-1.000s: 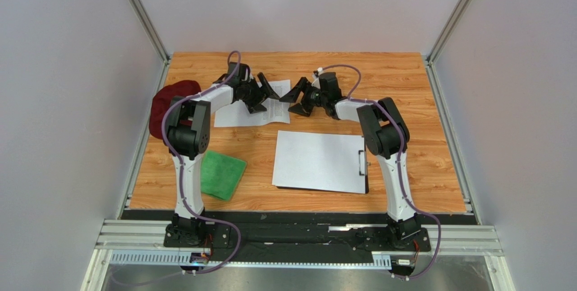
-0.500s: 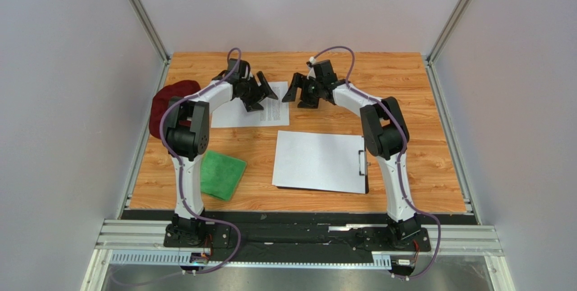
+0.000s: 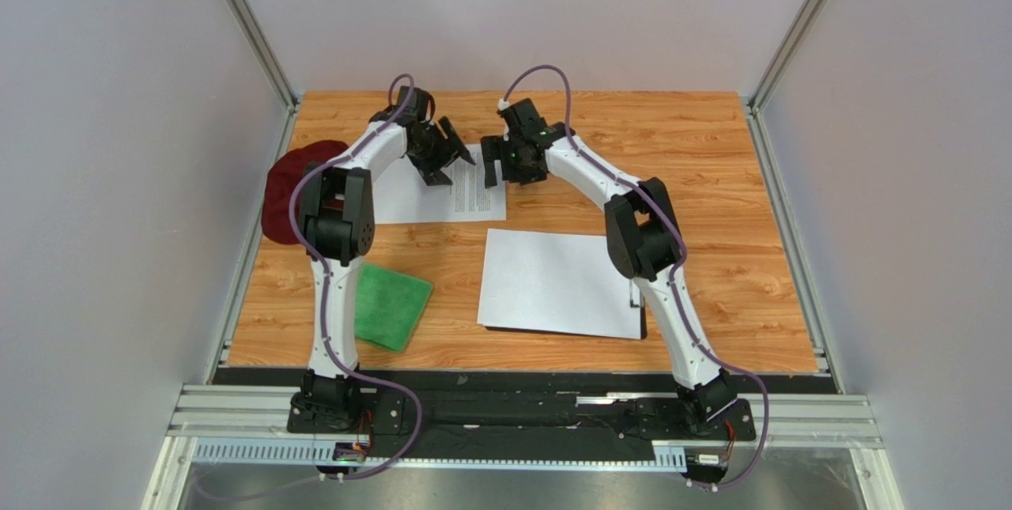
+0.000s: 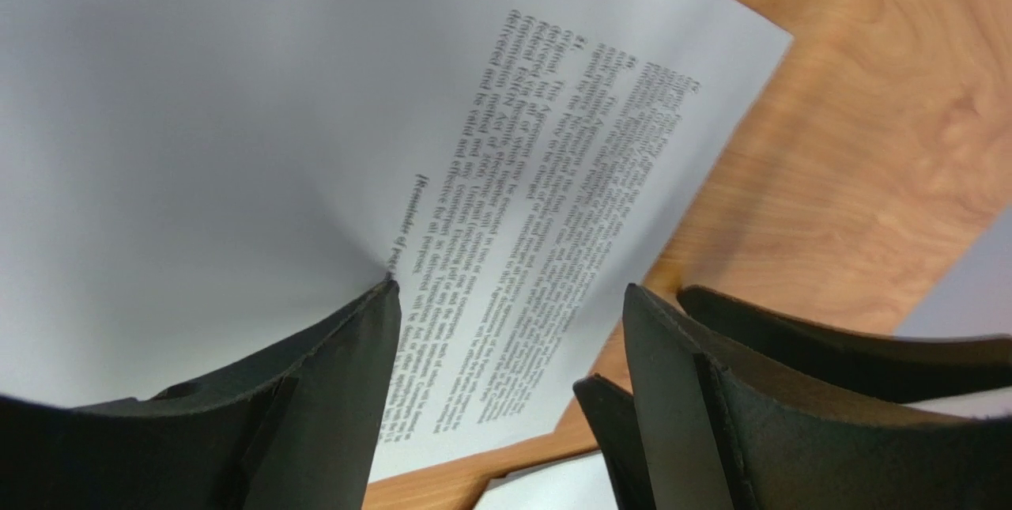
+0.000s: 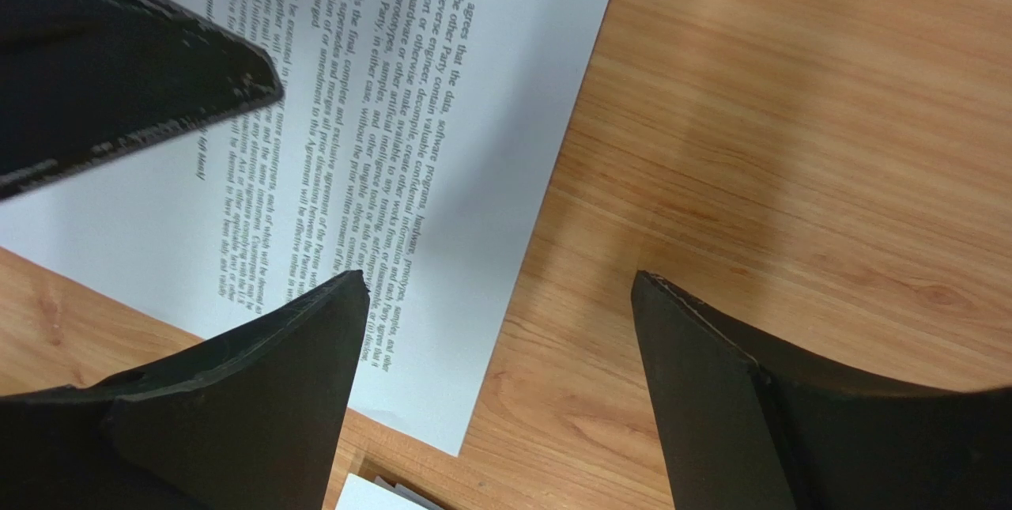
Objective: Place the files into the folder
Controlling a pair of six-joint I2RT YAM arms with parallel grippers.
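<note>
A white file sheet (image 3: 457,192) with a block of printed text lies flat at the far middle of the table. My left gripper (image 3: 442,150) is open above it; in the left wrist view (image 4: 511,297) one fingertip (image 4: 383,297) touches the sheet (image 4: 297,119) and dents it. My right gripper (image 3: 495,161) is open over the sheet's right edge; in the right wrist view (image 5: 499,285) one finger is over the sheet (image 5: 475,83), the other over bare wood. The black folder (image 3: 643,323) lies nearer, with white sheets (image 3: 552,282) on it.
A dark red hat (image 3: 291,184) lies at the table's left edge. A green square cloth (image 3: 390,305) lies at the near left. The left gripper's finger (image 5: 119,71) shows in the right wrist view, close to the right gripper. Grey walls enclose the wooden table (image 3: 713,154).
My right gripper has turned at the printed sheet's right edge. My left gripper has shifted slightly left and back over the sheet. The sheet and folder have not moved.
</note>
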